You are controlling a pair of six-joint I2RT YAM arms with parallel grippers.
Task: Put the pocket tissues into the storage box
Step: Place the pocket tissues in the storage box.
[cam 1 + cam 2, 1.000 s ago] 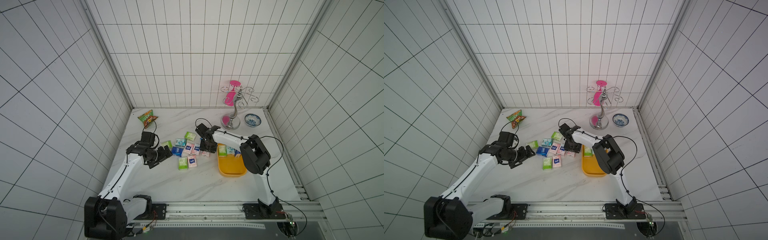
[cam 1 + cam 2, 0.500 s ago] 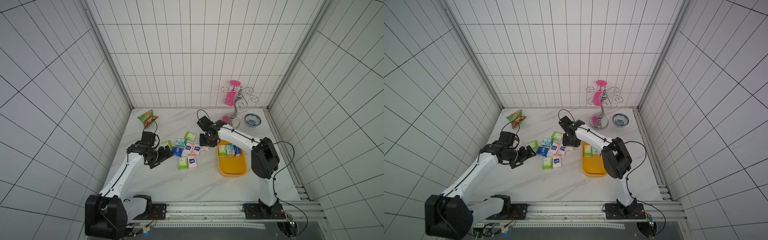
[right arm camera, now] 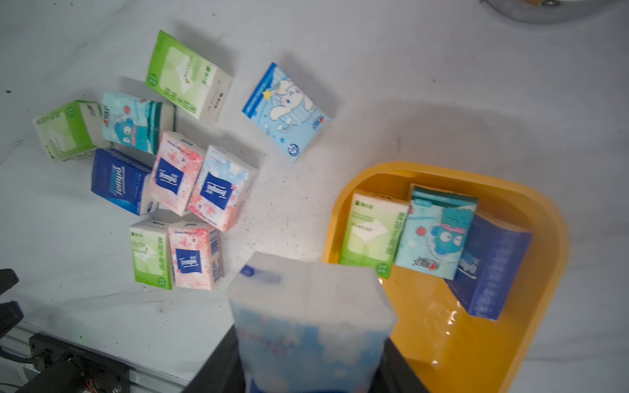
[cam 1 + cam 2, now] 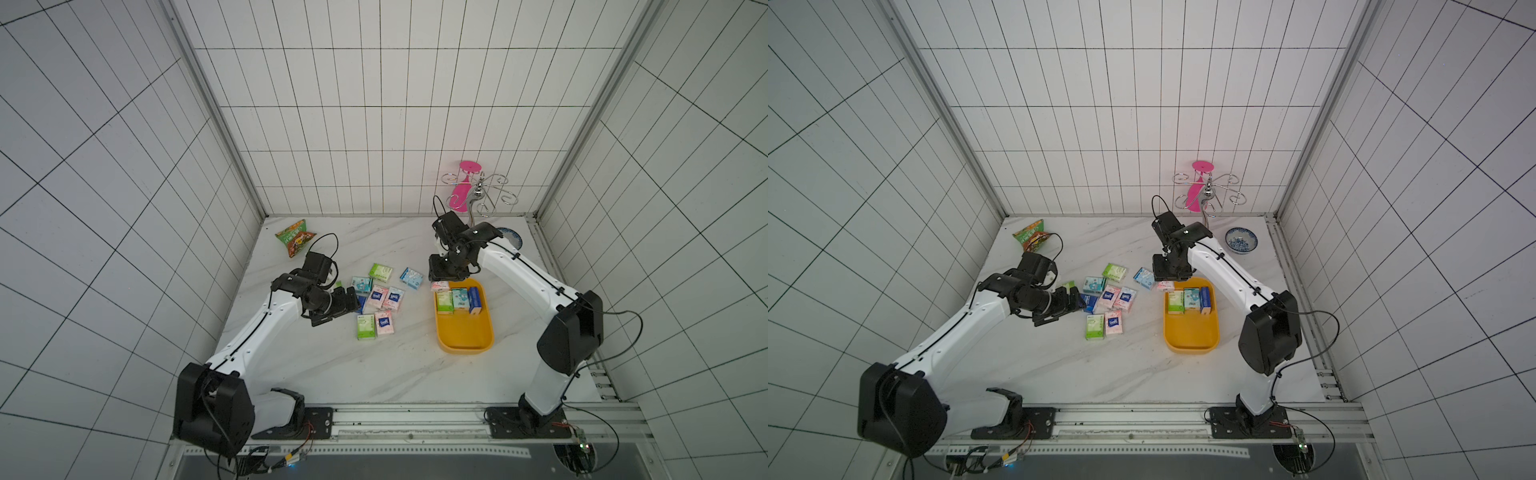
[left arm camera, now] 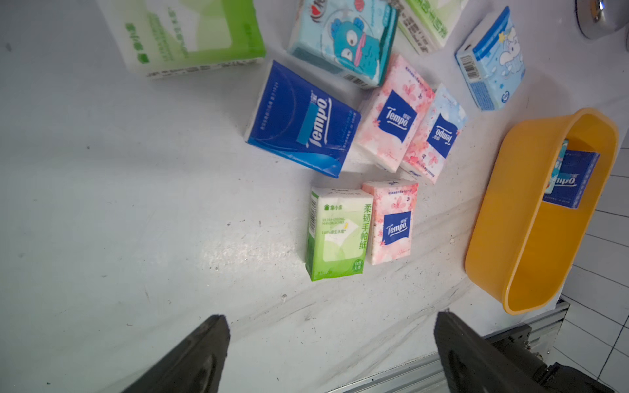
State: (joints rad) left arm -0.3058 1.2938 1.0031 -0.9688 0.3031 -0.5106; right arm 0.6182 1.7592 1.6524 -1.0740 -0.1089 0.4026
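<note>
Right pincer (image 3: 311, 369) is clamped on a pink-white packet (image 3: 309, 316), jaws pressing its two sides. The packet sticks out past the fingertips and is blurred close to the lens. Storage box (image 4: 464, 337) sits on the tabletop (image 4: 374, 374) just below and beside this pincer, running from it toward the arm's base. In both top views the held packet hangs at the box end nearest the pincer; cannot tell if it touches the rim. Inside, at that same near end, three packets sit side by side: green packet (image 3: 371, 234), teal packet (image 3: 437, 234), dark blue packet (image 3: 493, 265), the blue one tilted against the side wall. Left pincer (image 5: 330, 320) has jaws wide apart, holding nothing, over the tabletop. Loose pocket tissues (image 5: 391, 126) lie clustered just ahead of the left pincer, between the two pincers. Nine are countable in the right wrist view, with a green and a pink one side by side closest to the left fingertips. Snack bag (image 4: 296, 242) lies behind the left pincer, bowl (image 4: 1241, 240) beyond the right pincer, both apart from the packets.
</note>
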